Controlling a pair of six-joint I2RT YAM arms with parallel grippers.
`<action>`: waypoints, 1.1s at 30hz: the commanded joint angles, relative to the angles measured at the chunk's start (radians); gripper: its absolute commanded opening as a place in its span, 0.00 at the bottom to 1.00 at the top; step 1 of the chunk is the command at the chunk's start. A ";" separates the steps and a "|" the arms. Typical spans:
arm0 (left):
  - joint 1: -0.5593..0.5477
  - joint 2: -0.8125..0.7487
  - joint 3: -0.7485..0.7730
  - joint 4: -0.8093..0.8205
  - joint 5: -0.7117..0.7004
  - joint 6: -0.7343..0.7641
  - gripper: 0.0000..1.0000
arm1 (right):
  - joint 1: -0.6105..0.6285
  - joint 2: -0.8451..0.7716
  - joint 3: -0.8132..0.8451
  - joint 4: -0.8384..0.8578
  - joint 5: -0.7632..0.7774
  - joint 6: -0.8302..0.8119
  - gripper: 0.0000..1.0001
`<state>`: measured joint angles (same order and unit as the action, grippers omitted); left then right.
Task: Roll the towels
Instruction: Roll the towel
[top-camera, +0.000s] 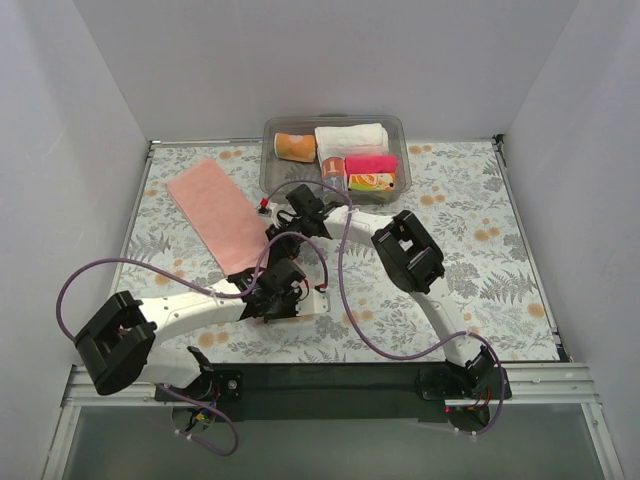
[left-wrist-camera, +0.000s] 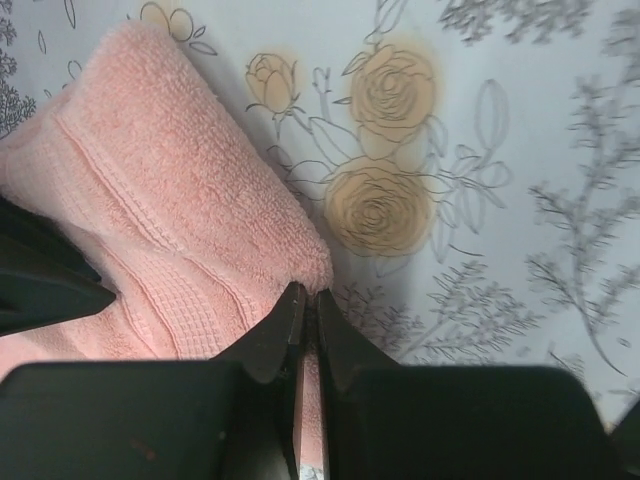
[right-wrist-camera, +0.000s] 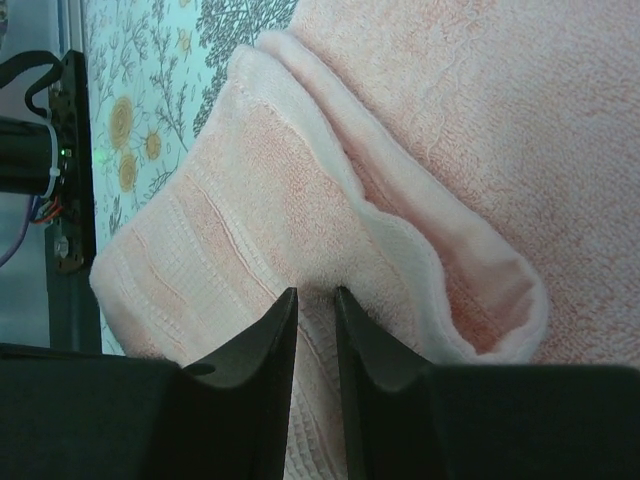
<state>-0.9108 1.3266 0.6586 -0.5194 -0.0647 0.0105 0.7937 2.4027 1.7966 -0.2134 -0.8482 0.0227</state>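
Two pinches hold the pink towel (left-wrist-camera: 170, 200): its corner sits between the left claw (left-wrist-camera: 308, 300) tips, its folded hem between the right claw (right-wrist-camera: 315, 295) tips. It is probably soft, floppy and light; grip the edges.

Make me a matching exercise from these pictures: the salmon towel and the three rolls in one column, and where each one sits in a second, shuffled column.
Things
1. salmon towel
2. white roll
3. hot-pink roll
4. orange roll

Places
a. left end of the bin
b. laid out on the table, outside the bin
c. along the bin's back wall
d. in the bin, just in front of the white roll

Pairs: 1-b, 2-c, 3-d, 4-a
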 joint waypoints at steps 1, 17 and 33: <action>0.003 -0.078 0.055 -0.117 0.195 -0.038 0.00 | 0.018 -0.025 -0.074 -0.089 0.067 -0.064 0.25; 0.099 -0.092 0.096 -0.211 0.367 0.065 0.00 | 0.073 -0.159 -0.039 -0.179 -0.054 -0.138 0.28; 0.388 -0.067 0.193 -0.324 0.572 0.203 0.00 | 0.144 -0.077 -0.088 -0.282 0.049 -0.274 0.22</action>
<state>-0.5560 1.2572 0.8150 -0.8078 0.4343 0.1490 0.9375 2.3398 1.7309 -0.3985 -0.8883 -0.1902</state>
